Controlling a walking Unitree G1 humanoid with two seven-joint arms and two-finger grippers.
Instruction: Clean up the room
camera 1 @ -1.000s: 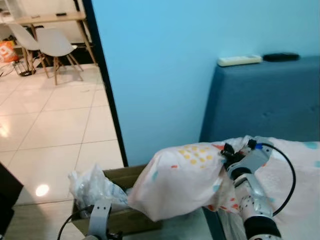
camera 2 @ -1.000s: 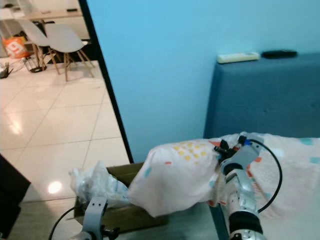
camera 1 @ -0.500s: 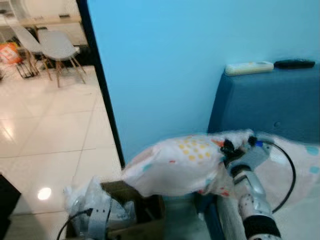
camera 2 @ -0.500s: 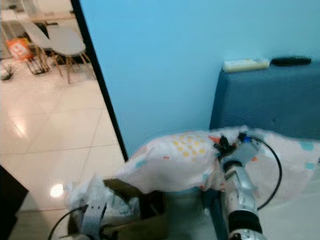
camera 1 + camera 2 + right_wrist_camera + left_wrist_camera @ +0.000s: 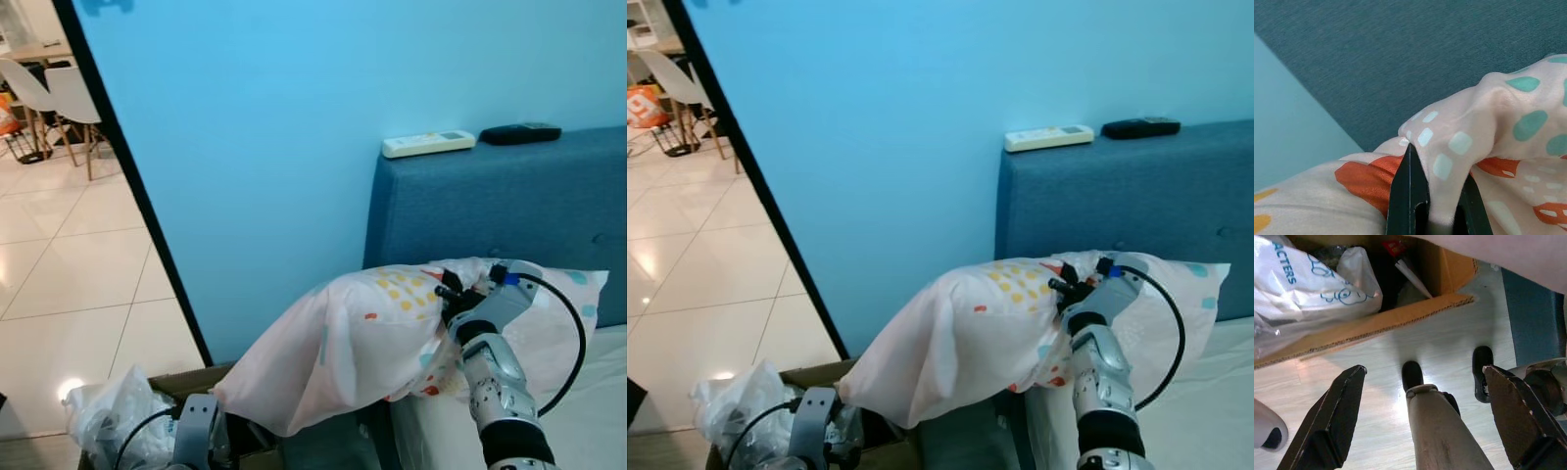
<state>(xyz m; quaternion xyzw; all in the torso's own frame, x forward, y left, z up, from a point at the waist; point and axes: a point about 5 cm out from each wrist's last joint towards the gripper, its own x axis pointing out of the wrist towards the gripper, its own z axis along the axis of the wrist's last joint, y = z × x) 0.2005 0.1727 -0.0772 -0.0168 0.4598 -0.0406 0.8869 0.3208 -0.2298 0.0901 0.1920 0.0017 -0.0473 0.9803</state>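
A pale pink pillow [image 5: 343,343] with yellow, orange and teal spots hangs off the bed's left edge, in front of the blue headboard [image 5: 490,211]. My right gripper [image 5: 447,294] is shut on a fold of its cover; in the right wrist view the black fingers [image 5: 1409,196] pinch the cloth [image 5: 1459,147]. The pillow's other end lies behind the arm against the headboard. My left gripper [image 5: 1420,406] hangs open low over the wooden floor beside a cardboard box [image 5: 1376,318].
The cardboard box [image 5: 211,387] on the floor holds white plastic bags [image 5: 108,416]. A white remote [image 5: 428,144] and a black one [image 5: 520,133] lie on top of the headboard. A blue wall stands behind. Tiled floor, white chairs [image 5: 69,98] and a table lie beyond the doorway at left.
The view has swung to the right, so the headboard and bed sit more central. The pillow stays in my right gripper's hold and is held higher than half a second ago.
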